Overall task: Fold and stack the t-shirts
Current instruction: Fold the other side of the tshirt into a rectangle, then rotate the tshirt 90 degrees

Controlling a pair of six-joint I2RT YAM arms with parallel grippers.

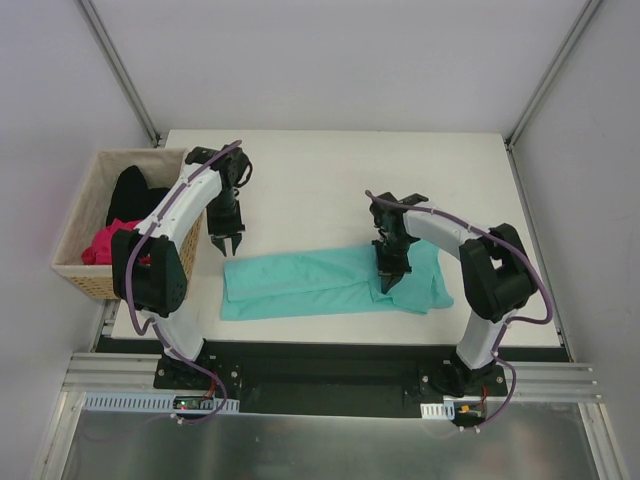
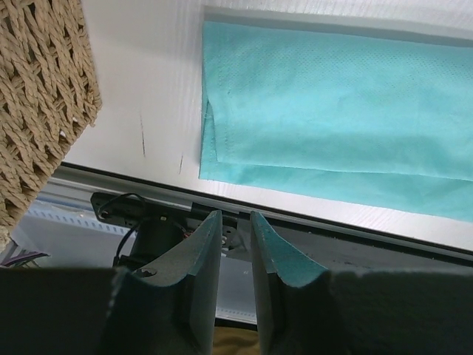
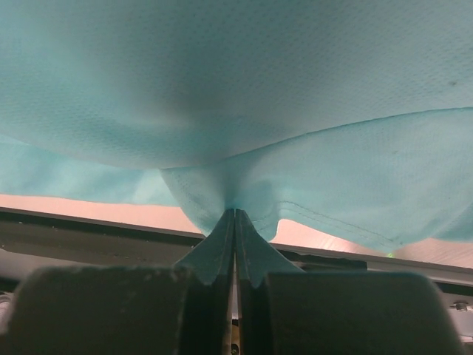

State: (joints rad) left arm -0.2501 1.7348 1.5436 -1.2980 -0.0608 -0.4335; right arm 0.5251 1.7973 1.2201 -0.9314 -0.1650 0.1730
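Observation:
A teal t-shirt (image 1: pixel 300 282) lies on the white table (image 1: pixel 330 170), folded into a long band; the left wrist view shows its left end (image 2: pixel 332 111). My right gripper (image 1: pixel 388 283) is shut on a pinch of the teal cloth near the shirt's right part, and the fabric (image 3: pixel 236 89) bunches up from the closed tips of that gripper (image 3: pixel 235 211). My left gripper (image 1: pixel 226 246) hovers just beyond the shirt's left end, apart from it. A narrow gap shows between the jaws of the left gripper (image 2: pixel 235 214), with nothing in it. A pink t-shirt (image 1: pixel 100 245) and a black t-shirt (image 1: pixel 130 195) lie in the basket.
The woven wicker basket (image 1: pixel 90 280) stands on the table's left edge, close beside the left arm; its wall (image 2: pixel 37 96) fills the left of the left wrist view. The table's near edge and a metal rail (image 1: pixel 330 385) run just below the shirt.

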